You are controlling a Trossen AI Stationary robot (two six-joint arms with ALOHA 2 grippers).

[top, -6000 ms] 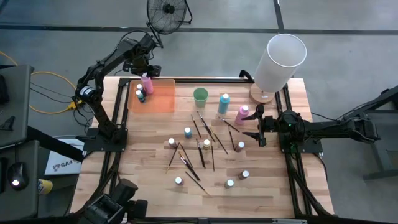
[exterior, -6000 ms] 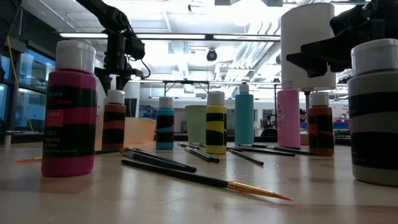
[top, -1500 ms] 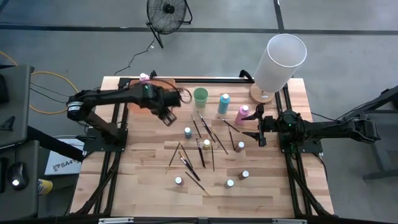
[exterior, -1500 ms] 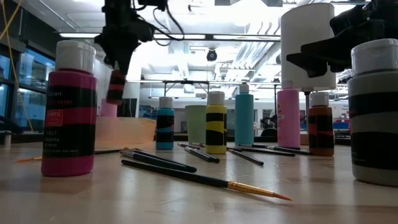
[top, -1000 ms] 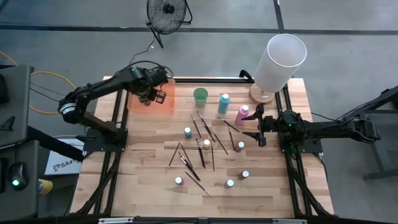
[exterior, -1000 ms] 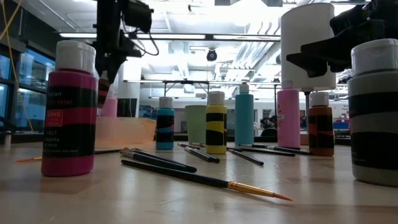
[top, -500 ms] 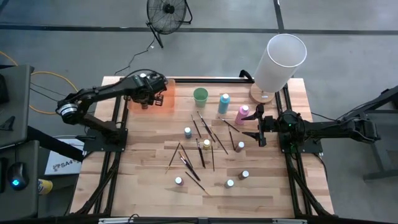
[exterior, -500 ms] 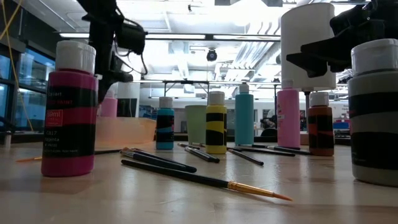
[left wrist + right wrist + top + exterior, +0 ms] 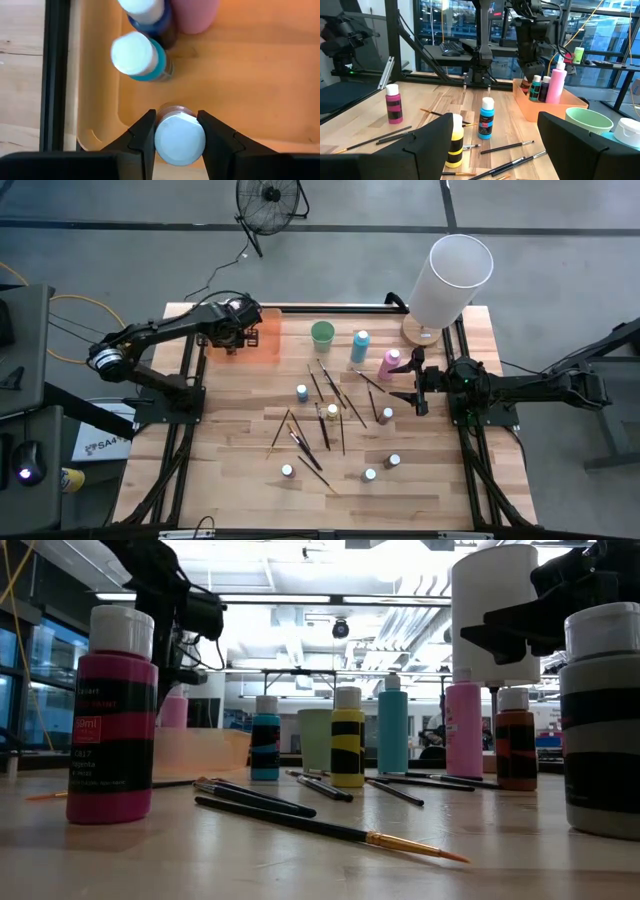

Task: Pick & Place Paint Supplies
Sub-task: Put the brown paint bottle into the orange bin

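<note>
My left gripper [image 9: 237,335] hangs over the orange tray [image 9: 265,345] at the table's far left, shut on a small brown paint bottle with a white cap [image 9: 180,140]. A teal bottle [image 9: 138,56], a dark blue bottle [image 9: 146,12] and a pink bottle [image 9: 196,15] stand in the tray beside it. Several small bottles [image 9: 302,392] and thin dark brushes [image 9: 325,415] lie spread over the middle of the table. Tall blue [image 9: 360,345] and pink [image 9: 389,362] bottles stand near the green cup [image 9: 322,333]. My right gripper [image 9: 412,385] waits open at the table's right edge. My left gripper pinches the brown bottle between its two fingers [image 9: 145,132] at the white cap [image 9: 165,135], coming from above and pointing down. The bottle is upright, near the tray's corner. Whether its base stands on the tray floor, I cannot tell.
A tall white cylinder [image 9: 452,275] stands on a round wooden base at the far right corner. A magenta bottle [image 9: 112,720] stands close to the low camera and hides the tray's left part. Bare wood lies along the table's near edge and left side.
My left gripper, shut on the brown bottle, has moved a little toward the table's far left over the tray and has come down. The bottle has sunk behind the magenta bottle in the low view. My right arm has kept still.
</note>
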